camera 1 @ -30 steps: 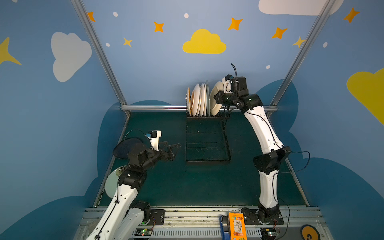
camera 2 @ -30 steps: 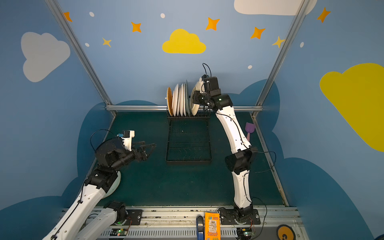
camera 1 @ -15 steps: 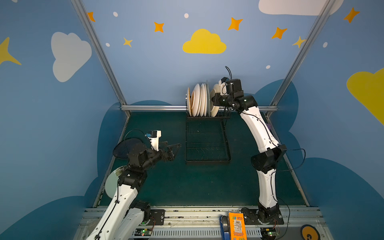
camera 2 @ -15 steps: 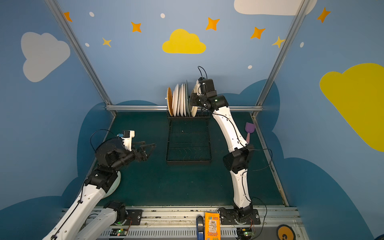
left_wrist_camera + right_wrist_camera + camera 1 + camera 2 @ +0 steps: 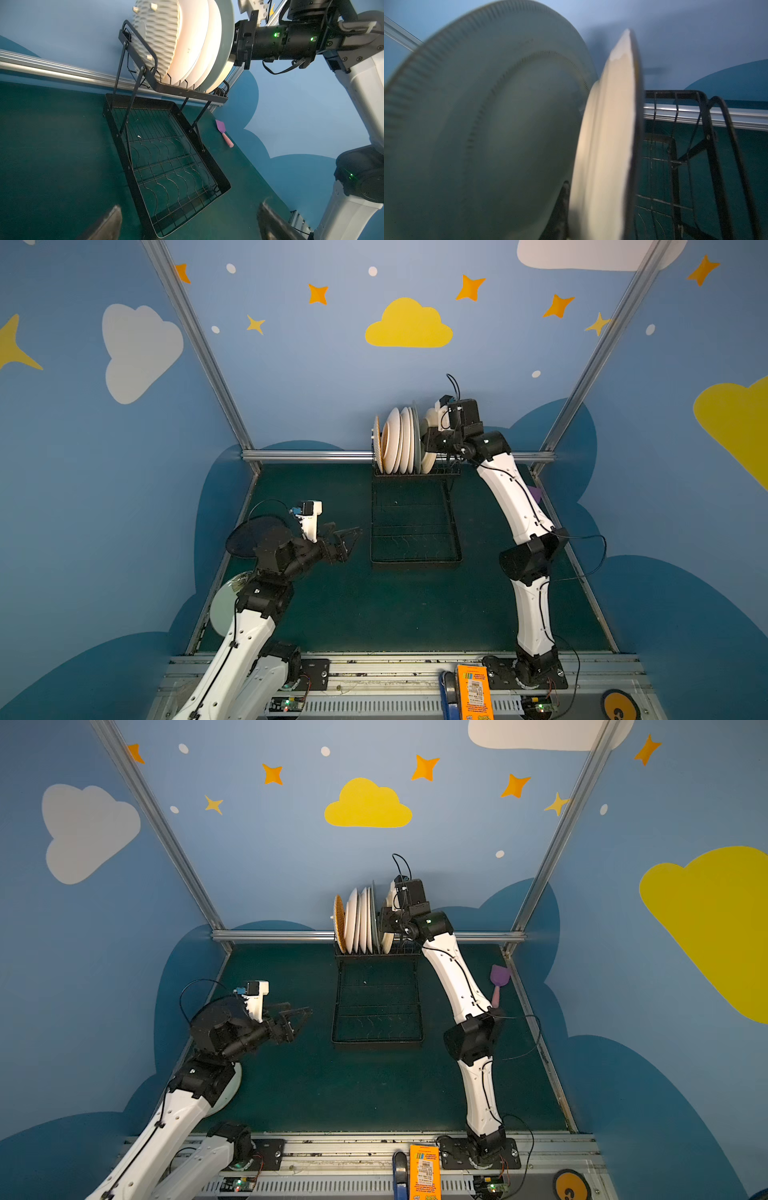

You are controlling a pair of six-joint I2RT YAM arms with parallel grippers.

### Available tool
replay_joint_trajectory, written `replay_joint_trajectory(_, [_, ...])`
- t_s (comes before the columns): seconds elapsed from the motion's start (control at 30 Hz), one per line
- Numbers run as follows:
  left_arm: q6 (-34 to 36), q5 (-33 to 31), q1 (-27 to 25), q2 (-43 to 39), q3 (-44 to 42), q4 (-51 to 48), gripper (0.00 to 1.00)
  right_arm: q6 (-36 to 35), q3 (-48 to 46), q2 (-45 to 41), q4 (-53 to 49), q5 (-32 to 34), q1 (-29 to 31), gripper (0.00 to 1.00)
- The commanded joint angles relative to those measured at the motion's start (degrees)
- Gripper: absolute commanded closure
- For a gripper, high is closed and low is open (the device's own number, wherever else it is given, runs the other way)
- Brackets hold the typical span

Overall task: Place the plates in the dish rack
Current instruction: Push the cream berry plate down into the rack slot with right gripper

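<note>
Nearest, an orange box (image 5: 473, 693) stands on the front rail. Beyond it the left gripper (image 5: 345, 536) hangs over the green table (image 5: 374, 614), jaws wide and nothing between them, left of the dish rack (image 5: 415, 562). A mint plate (image 5: 222, 605) and a navy plate (image 5: 245, 537) lie by the table's left edge, under that arm. Farther back, plates (image 5: 397, 439) stand upright in the rack's raised section. At the row's right end the right gripper (image 5: 432, 441) is closed narrow on a cream plate (image 5: 606, 145), just beside a grey-green plate (image 5: 477, 124).
</note>
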Motion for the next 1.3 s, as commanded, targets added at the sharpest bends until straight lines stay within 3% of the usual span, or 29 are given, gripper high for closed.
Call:
replay_joint_trajectory(0.0, [-0.36, 0.85, 0.02, -0.57, -0.39, 0.7, 0.0, -2.79, 2.32, 1.22, 4.45, 0.0, 0.22, 1.0])
replay_joint_trajectory(0.33, [-0.63, 0.06, -0.29, -0.31, -0.83, 0.63, 0.0, -2.78, 2.26, 2.83, 5.03, -0.18, 0.05, 0.94])
replay_joint_trajectory(0.83, [-0.47, -6.44, -2.01, 0.3, -2.15, -0.88, 0.0, -1.29, 2.33, 4.03, 7.94, -3.69, -0.58, 0.81])
replay_joint_trajectory(1.27, [0.32, -8.63, -2.75, 1.1, -2.37, -1.76, 0.0, 0.33, 1.02, 1.24, 7.22, -3.17, -0.57, 0.72])
